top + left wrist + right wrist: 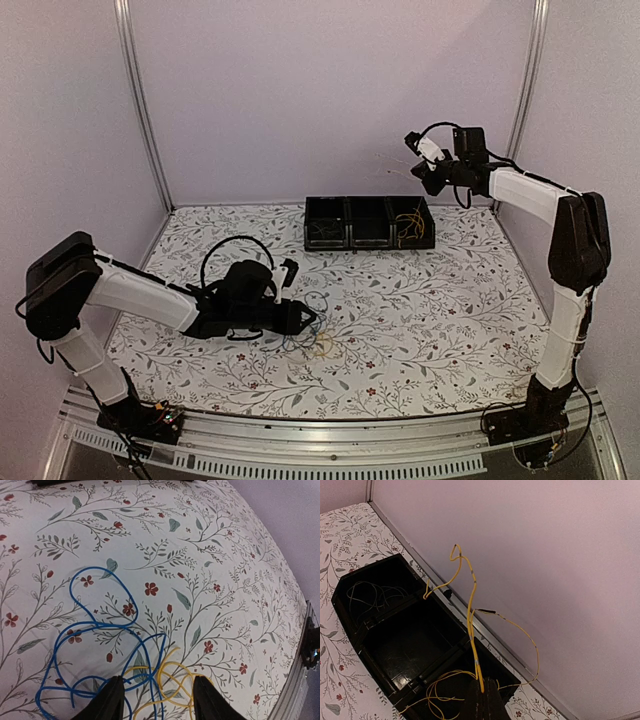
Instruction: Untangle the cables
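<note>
A tangle of cables lies on the table: blue loops (100,625) overlap a yellow cable (175,672); it shows faintly in the top view (318,340). My left gripper (157,702) is open, low over the tangle, one finger on each side of where blue and yellow cross (305,318). My right gripper (483,695) is shut on another yellow cable (471,610) and holds it high above the black tray's right end (413,143). The cable stands up from the fingers, its ends curling in the air.
A black tray (346,222) with three compartments stands at the back. Its right compartment holds yellow cables (435,692), the left one whitish cables (370,592), and the middle one looks bare. The back wall is close behind my right gripper.
</note>
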`<state>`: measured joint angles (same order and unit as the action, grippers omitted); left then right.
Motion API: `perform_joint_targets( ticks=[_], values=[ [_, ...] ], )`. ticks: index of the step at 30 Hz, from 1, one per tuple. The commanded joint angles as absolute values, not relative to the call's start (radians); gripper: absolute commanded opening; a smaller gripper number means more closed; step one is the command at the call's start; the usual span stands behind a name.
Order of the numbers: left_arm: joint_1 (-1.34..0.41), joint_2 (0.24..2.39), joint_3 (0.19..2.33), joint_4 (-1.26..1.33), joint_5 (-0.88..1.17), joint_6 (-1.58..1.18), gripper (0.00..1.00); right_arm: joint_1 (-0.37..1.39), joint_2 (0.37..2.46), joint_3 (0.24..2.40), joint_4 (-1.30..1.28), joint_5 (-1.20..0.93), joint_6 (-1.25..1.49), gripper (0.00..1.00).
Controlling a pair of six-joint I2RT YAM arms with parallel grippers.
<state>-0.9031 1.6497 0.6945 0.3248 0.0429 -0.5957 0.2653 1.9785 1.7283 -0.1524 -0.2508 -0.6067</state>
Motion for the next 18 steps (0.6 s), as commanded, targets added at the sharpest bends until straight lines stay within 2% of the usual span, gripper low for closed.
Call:
perform_joint_targets(
  ticks=[1, 12, 18],
  values=[
    [-0.918, 1.640, 0.691, 0.344, 0.031, -0.597, 0.48, 0.239, 1.983, 1.666, -0.105, -0.325, -0.501, 0.00],
    [-0.920, 1.680, 0.713, 0.356, 0.061, -0.603, 0.48, 0.225, 1.844, 1.446, -0.119, -0.459, -0.351, 0.00],
    [-0.931, 1.633, 0.807, 0.172, 0.068, -0.532, 0.48, 0.224, 1.730, 1.344, -0.195, -0.446, -0.263, 0.00]
  ],
)
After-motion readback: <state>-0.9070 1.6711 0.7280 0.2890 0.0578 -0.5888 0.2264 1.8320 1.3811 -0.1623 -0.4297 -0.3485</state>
